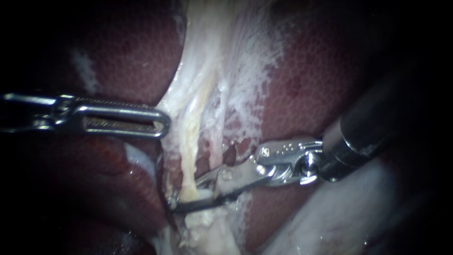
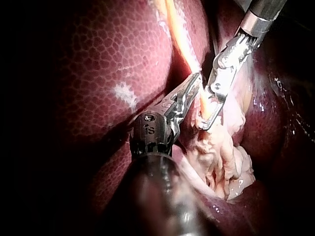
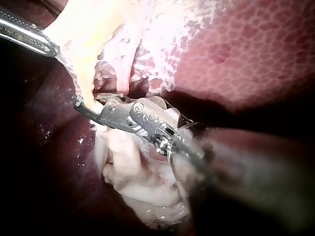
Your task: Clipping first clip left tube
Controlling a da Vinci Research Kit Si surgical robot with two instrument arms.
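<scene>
Endoscope view: my right instrument (image 1: 191,192) holds its jaws partly open astride the left tube (image 1: 190,160), holding a white clip. Risk: if I close with the jaw tips short of the tube's far edge, or with adjacent pale tissue (image 1: 207,222) caught, the clip would seat incompletely.

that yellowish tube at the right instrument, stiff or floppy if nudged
Probably floppy: the tube is a thin strand set in loose white tissue. Likely slippery too, as its surface glistens wet. The right instrument should bend it easily.
</scene>
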